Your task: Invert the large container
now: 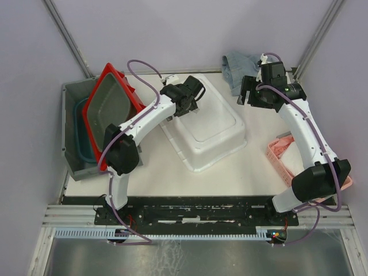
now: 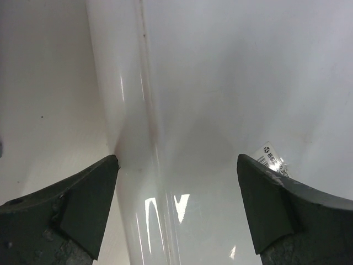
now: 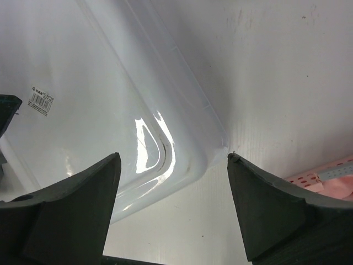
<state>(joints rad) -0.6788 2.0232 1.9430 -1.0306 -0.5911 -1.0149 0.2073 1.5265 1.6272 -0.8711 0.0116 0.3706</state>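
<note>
The large container (image 1: 210, 126) is a white plastic tub lying on the table with its flat base facing up and its rim down. My left gripper (image 1: 192, 106) hovers open over its left side. In the left wrist view the glossy white wall (image 2: 220, 83) and flat base fill most of the frame, and nothing sits between the fingers of the left gripper (image 2: 176, 165). My right gripper (image 1: 247, 95) is open off the tub's far-right side. In the right wrist view the tub's rounded corner (image 3: 99, 83) lies to the left, and the right gripper (image 3: 174, 157) is apart from it, over bare table.
A grey bin (image 1: 72, 132) at the left edge holds a red tray (image 1: 135, 92) leaning upright and a teal tub. A pink basket (image 1: 279, 152) sits at the right, also seen in the right wrist view (image 3: 325, 174). Denim cloth (image 1: 238, 69) lies at the back.
</note>
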